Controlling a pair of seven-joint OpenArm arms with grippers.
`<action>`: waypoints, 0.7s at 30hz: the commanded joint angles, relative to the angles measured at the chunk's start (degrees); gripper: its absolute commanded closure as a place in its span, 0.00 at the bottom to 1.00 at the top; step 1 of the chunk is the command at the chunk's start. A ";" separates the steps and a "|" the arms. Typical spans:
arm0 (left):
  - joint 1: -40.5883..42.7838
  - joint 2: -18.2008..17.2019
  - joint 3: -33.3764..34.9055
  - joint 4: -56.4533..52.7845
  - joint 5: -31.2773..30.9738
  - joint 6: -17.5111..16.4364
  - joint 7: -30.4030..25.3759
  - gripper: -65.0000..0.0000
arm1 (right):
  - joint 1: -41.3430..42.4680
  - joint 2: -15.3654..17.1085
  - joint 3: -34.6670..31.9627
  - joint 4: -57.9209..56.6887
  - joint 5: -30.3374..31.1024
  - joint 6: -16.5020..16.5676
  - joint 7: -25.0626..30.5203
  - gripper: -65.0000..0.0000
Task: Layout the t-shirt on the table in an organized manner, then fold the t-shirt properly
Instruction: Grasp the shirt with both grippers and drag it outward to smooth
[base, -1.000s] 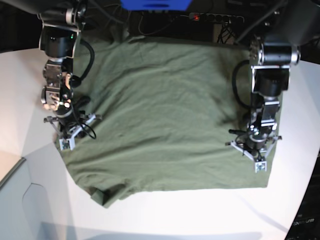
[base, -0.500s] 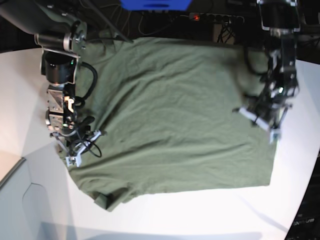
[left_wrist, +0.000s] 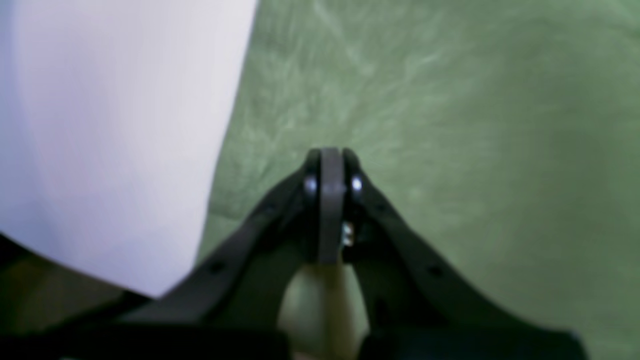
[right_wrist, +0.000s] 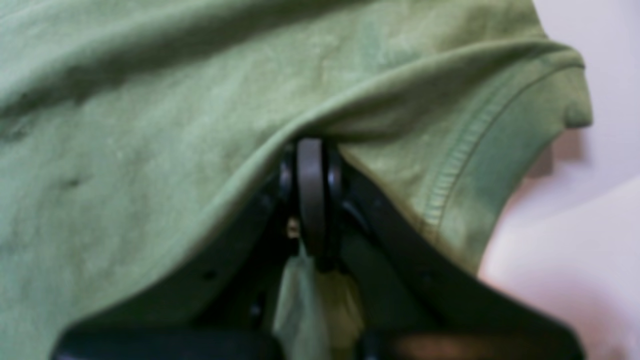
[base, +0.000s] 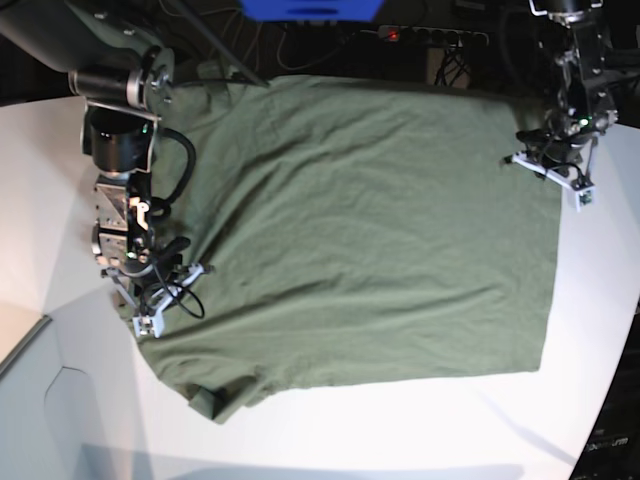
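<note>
The t-shirt (base: 370, 240) lay spread wide across the table (base: 60, 180), mostly flat, with light wrinkles and one sleeve (base: 205, 398) bunched at the near edge. The right gripper (right_wrist: 311, 200) was clenched on a pinch of cloth by that sleeve's hem. The left gripper (left_wrist: 330, 200) was pressed shut above the fabric, apparently grasping nothing. Laying out looked nearly finished; no fold had been made yet.

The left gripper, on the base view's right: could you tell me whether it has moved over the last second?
Yes. The left gripper has travelled up the base view, toward the power strip beyond the table's far edge.
</note>
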 joint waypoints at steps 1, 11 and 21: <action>-1.35 -0.95 1.17 -1.85 -0.31 -0.28 0.41 1.00 | 0.84 -0.52 -0.06 0.47 -0.16 0.17 -0.74 1.00; -11.46 -1.31 11.20 -23.21 -0.14 -0.28 -13.74 1.00 | 0.67 -0.69 -0.06 0.47 -0.25 0.17 -0.74 1.00; -19.55 -1.39 11.81 -32.62 -0.14 -0.28 -15.15 1.00 | 2.07 1.33 -0.15 -0.76 -0.43 -5.63 7.70 1.00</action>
